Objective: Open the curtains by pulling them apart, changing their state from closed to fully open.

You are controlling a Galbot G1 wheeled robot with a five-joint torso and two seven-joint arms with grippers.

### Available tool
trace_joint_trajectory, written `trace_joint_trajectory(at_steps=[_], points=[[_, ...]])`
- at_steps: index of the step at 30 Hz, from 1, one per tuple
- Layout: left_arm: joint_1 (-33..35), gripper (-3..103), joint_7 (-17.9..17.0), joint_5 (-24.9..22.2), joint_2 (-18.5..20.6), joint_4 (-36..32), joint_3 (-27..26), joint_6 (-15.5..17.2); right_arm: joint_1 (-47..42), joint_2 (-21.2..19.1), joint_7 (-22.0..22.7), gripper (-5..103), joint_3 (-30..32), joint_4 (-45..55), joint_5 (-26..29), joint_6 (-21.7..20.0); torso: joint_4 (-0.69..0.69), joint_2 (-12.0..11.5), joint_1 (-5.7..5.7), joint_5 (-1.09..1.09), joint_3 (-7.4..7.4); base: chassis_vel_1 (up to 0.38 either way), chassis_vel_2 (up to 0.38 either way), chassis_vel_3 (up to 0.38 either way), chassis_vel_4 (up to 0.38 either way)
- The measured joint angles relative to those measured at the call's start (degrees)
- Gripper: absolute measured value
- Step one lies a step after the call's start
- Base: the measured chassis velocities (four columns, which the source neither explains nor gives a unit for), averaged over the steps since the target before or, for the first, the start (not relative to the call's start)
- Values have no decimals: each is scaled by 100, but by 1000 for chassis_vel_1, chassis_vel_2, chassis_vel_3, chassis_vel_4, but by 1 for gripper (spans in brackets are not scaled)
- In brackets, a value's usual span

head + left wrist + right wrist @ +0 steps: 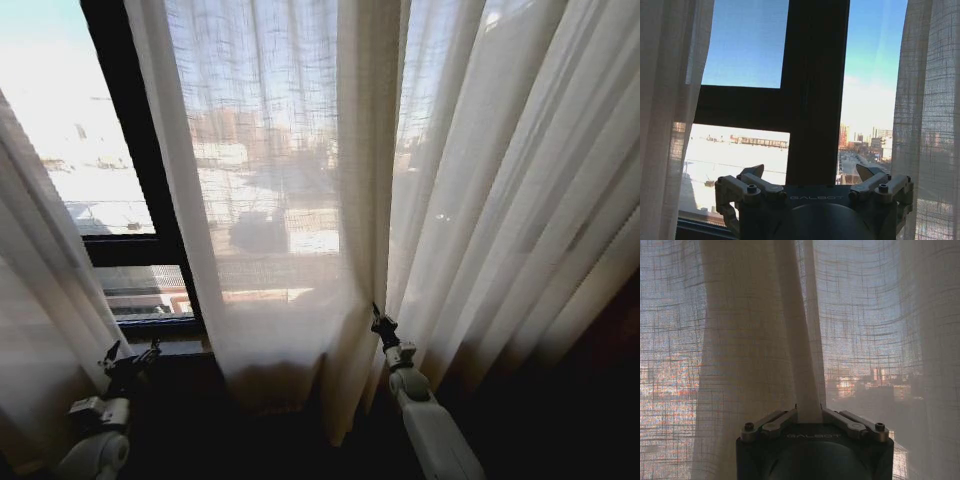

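The curtains are sheer white pleated panels. One panel (35, 300) hangs bunched at the far left, and a wider one (270, 190) covers the middle and right of the window. A gap between them bares the glass. My right gripper (378, 318) is low at the centre, shut on a vertical fold of the wide curtain (807, 365). In the right wrist view that fold runs down between the closed fingers (785, 419). My left gripper (130, 355) hangs open at the lower left in front of the gap, holding nothing. Its spread fingertips (754, 171) point at the window frame, with curtain fabric (662, 110) on either side.
A black window frame (140, 170) with an upright bar and a crossbar (130, 248) stands in the gap. The same frame (815, 85) is straight ahead of the left gripper. A dark sill and wall (260, 430) run below the curtain hems.
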Motion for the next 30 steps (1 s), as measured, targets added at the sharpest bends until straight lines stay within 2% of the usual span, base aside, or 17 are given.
trace_joint_trajectory(at_steps=[30], points=[[0, 100, 0, 0, -1, 0, 0, 0, 94, -158, -112, 0, 102, -155, 234, 35, 0, 0, 2, 1, 1, -351, -348, 356, 356]])
